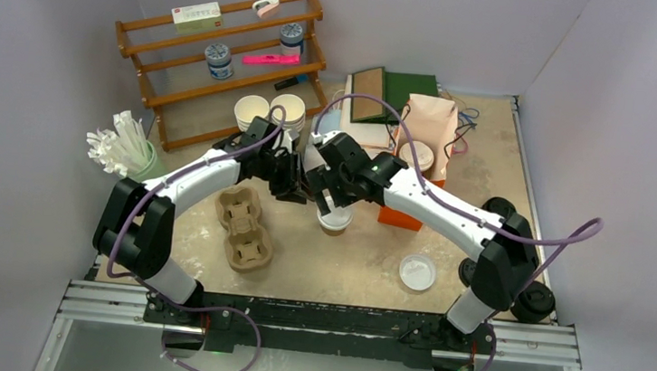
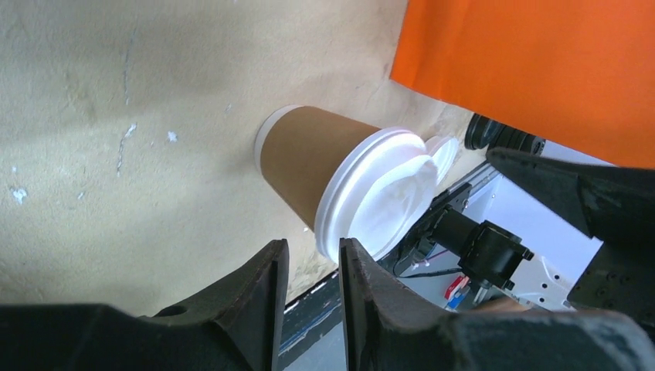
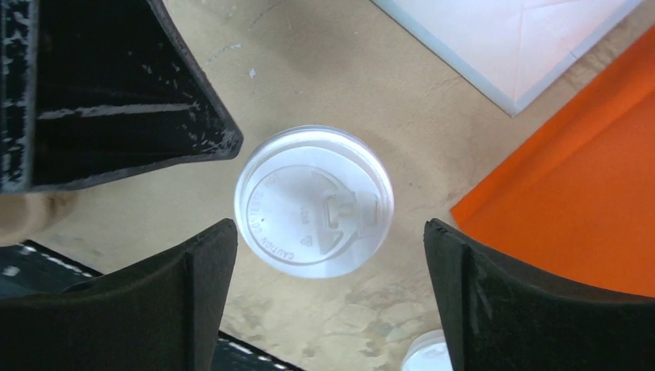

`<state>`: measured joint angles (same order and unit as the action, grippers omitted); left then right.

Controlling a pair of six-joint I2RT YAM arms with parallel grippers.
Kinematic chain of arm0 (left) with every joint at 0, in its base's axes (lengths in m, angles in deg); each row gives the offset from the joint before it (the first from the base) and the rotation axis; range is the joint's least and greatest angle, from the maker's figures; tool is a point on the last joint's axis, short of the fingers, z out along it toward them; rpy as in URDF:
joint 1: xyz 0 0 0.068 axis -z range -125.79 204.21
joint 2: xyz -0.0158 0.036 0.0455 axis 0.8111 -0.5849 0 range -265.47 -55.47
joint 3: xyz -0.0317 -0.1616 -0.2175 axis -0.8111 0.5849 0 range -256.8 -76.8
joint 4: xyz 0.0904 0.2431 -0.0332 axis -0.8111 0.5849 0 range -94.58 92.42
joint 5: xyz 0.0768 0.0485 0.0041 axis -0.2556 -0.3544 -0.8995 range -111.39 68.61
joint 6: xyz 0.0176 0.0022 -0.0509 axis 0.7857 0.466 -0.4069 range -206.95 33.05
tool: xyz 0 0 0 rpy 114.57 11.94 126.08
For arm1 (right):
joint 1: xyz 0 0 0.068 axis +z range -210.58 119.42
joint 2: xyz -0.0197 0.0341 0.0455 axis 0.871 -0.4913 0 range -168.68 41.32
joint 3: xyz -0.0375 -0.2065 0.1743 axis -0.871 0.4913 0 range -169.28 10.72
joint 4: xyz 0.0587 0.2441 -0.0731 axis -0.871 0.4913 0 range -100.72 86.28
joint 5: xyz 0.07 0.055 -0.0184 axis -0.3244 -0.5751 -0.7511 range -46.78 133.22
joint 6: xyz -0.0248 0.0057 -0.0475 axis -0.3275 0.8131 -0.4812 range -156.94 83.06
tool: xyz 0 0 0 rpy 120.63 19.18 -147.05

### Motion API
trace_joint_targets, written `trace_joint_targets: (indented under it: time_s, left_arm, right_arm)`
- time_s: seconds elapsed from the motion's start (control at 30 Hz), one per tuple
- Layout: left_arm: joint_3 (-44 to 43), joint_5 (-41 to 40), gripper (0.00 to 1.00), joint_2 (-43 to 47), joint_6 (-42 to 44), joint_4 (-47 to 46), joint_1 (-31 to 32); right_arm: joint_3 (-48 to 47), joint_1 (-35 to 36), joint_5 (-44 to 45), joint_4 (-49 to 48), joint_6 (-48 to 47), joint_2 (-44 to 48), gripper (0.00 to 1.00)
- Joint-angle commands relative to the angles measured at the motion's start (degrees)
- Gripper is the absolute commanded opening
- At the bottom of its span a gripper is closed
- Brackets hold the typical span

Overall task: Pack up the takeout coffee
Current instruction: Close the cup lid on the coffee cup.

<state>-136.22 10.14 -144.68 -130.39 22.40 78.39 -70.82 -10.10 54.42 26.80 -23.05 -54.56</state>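
Note:
One takeout coffee cup (image 1: 334,219) stands upright mid-table, brown kraft paper (image 2: 303,162) with a white lid (image 3: 314,201) on it. My right gripper (image 1: 331,197) hovers right over it, open wide, and its fingers (image 3: 202,270) straddle the lid from above without touching it. Just left of the cup is my left gripper (image 1: 293,188), which holds nothing. A narrow gap shows between its fingers (image 2: 266,282), and the cup lies beyond their tips. In the right wrist view the left gripper (image 3: 116,93) fills the upper left.
A cardboard cup carrier (image 1: 244,227) lies left of the cup. A loose white lid (image 1: 417,271) rests near the front right. An orange paper bag (image 1: 428,127) stands behind the right arm. Stacked white cups (image 1: 270,112) and a wooden shelf (image 1: 228,58) are at the back.

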Motion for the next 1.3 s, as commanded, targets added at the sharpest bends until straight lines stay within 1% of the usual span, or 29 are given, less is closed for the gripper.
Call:
trace_joint_targets:
  time_s: [0.0,0.07,0.1,0.13,0.2,0.3,0.37,0.43,0.53,0.63,0.73,0.93,1.03,1.27]
  left_arm:
    - [-3.48,2.17,0.31,0.91,1.96,-5.67,0.05]
    - [-3.43,3.96,0.29,0.79,1.86,-9.05,0.13]
    - [-3.38,4.44,0.29,0.75,1.93,-10.58,0.16]
    - [-3.36,4.84,0.28,0.64,2.07,-11.7,0.16]
    - [-3.41,5.73,0.28,0.03,2.49,-13.44,0.2]
    - [-3.75,6.21,0.27,-1.42,3.45,-14.11,0.29]
    - [-4.07,6.26,0.27,-2.19,3.87,-14.42,0.33]
    - [-4.2,6.83,0.27,-2.85,3.62,-15.51,0.34]
    - [-4.04,8.02,0.25,-3.95,2.85,-16.28,0.34]
    - [-3.7,8.22,0.21,-4.45,2.87,-15.64,0.34]
    - [-3.46,7.41,0.2,-4.36,3.56,-14.08,0.31]
    - [-1.58,6.7,0.2,-4.81,3.01,-13.82,0.34]
    - [-0.95,6.64,0.2,-5.48,2.76,-13.59,0.34]
    - [-0.79,6.25,0.2,-5.97,3.99,-11.44,0.3]
  right_arm:
    - [-2.69,-0.28,3.39,3.98,8.64,4.19,0.86]
    - [-2.48,-0.27,5.74,5.29,15.08,5.42,0.75]
    - [-2.27,-0.22,7.91,5.71,17.63,6.07,0.72]
    - [-1.92,-0.21,9.11,5.62,19.29,6.66,0.7]
    - [-0.44,-0.14,8.61,5.71,24.28,7.98,0.69]
    - [3.68,0.49,8.89,3.93,31.74,9.34,0.66]
    - [4.86,1.03,11.54,5.11,37.02,9.31,0.6]
    - [6.55,1.2,12.68,4.68,40.1,9.93,0.54]
    - [9.69,1.19,11.47,0.95,43.79,11.73,0.46]
    - [12.77,1.2,10.26,-0.95,48.05,12.93,0.39]
    - [13.96,1.2,10.24,-0.53,51.11,13.1,0.37]
    - [15.82,1.18,9.32,-1.78,53.27,13.87,0.35]
    - [16.2,1.2,7.15,-1.66,53.31,13.34,0.35]
    - [16.08,1.18,7.16,-2.22,52.34,12.16,0.34]
